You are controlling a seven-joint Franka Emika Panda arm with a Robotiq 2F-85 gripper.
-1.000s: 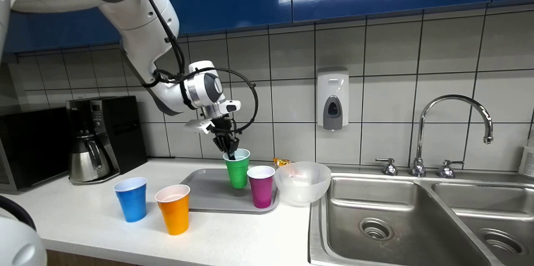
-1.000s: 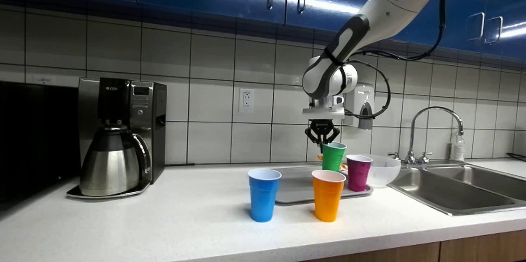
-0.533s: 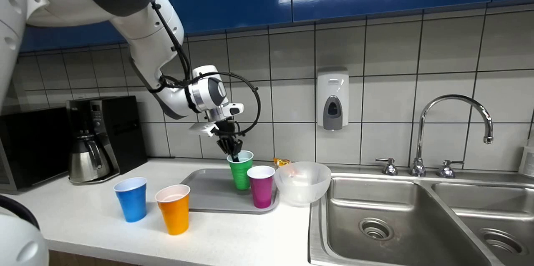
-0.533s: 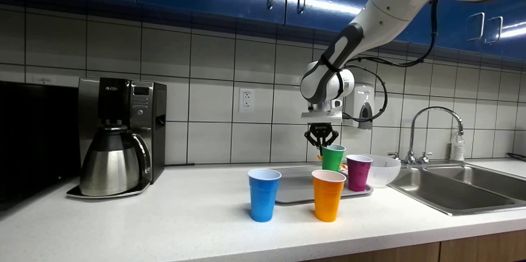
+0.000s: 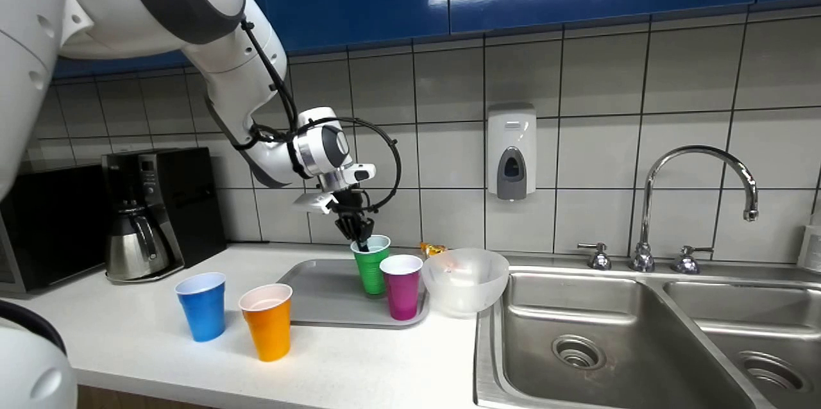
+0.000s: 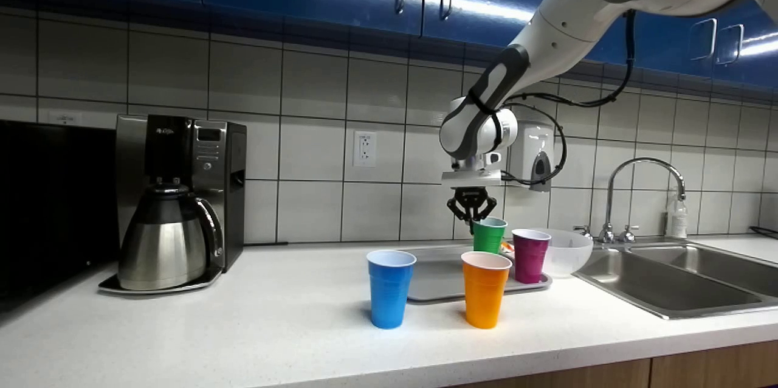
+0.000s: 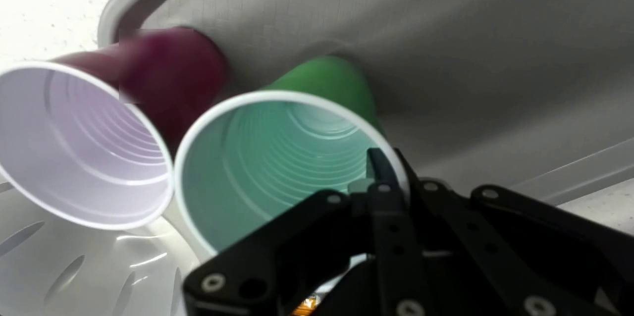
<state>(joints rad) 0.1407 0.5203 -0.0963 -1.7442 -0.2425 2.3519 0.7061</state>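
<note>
Green plastic cup (image 5: 372, 272), one of four cups in sight, is at or just above the single gray tray (image 5: 314, 297); whether its base meets the tray cannot be told. The gripper (image 7: 394, 165) is clenched on the cup's rim, its jaws together with only the thin wall pinched between them: one finger (image 7: 380, 170) reaches down inside the cup, the opposite one lies outside.

Nearest to it, one magenta cup (image 5: 402, 290) stands upright on the tray, at the tray's sink end. Just past that end of the tray sits one translucent plastic bowl (image 5: 466, 284); between it and the tiled wall (image 5: 455, 156) shows one shiny orange item (image 5: 433, 249), too small to identify.

Two cups stand upright off the tray, on its side away from the wall: one orange cup (image 6: 484, 294), near the tray, and one blue cup (image 6: 389, 294), toward the tray's coffee-maker end.

Farther out from the tray, well apart from that end, stands one coffee maker (image 6: 209, 187) with one steel carafe (image 6: 164, 254). Beyond the tray's opposite end lies one double-basin sink (image 5: 622, 351) with one faucet (image 5: 642, 259) and two handles (image 5: 599, 259). One soap dispenser (image 5: 512, 165) is mounted on the wall past the tray's sink end.
</note>
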